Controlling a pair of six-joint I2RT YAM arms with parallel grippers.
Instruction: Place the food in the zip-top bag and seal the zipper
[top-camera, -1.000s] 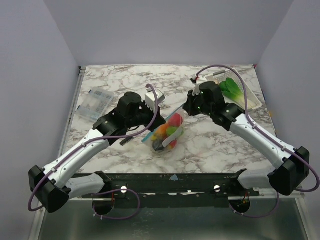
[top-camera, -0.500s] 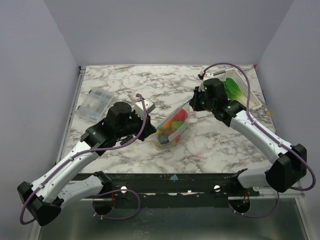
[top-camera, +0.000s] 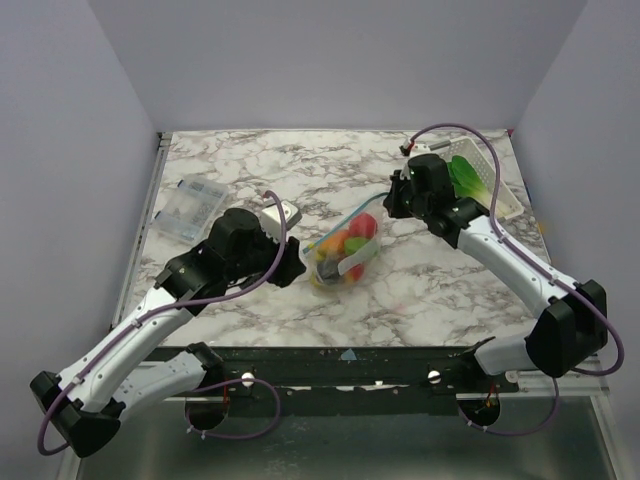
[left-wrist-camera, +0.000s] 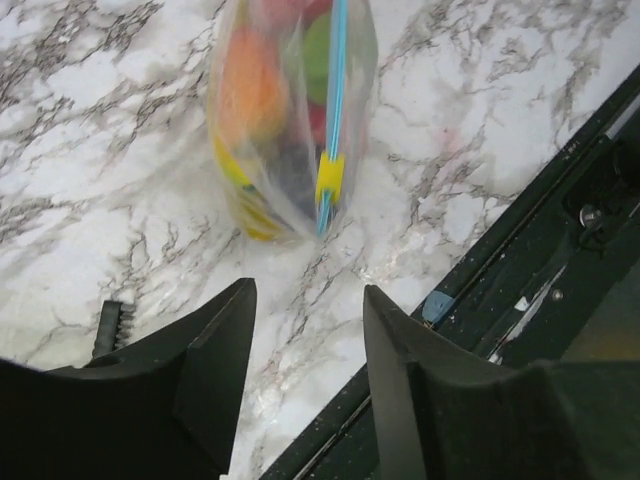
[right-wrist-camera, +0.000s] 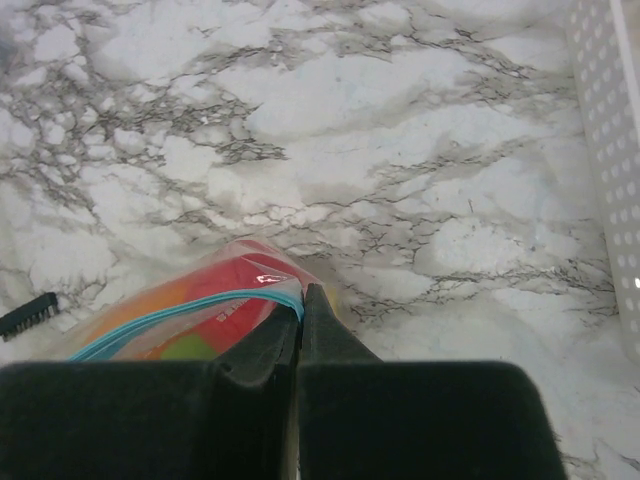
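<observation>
Clear bag (top-camera: 343, 258) lies mid-table (top-camera: 250, 160) on the marble, stuffed with the food (top-camera: 350, 240): red, orange, yellow and green pieces show through the plastic. Its teal zipper (left-wrist-camera: 336, 90) runs along the top edge as one thin line, with a yellow slider (left-wrist-camera: 330, 178) near the end facing the left arm.

The right gripper (right-wrist-camera: 300, 318) has its jaws clenched on the bag's far corner, right at the end of the zipper, so the plastic is pinched between the fingers. The left gripper (left-wrist-camera: 305, 340) hangs just short of the bag's other end, jaws released and spread wide, grasping nothing and clear of the plastic.

A small black bar (left-wrist-camera: 108, 327) lies on the marble just beside the left finger. A clear packet (top-camera: 190, 207) sits near the table's left edge, well apart from the bag. A white perforated tray (top-camera: 505, 195) by the right edge holds a green vegetable (top-camera: 470, 178), near the right wrist.
</observation>
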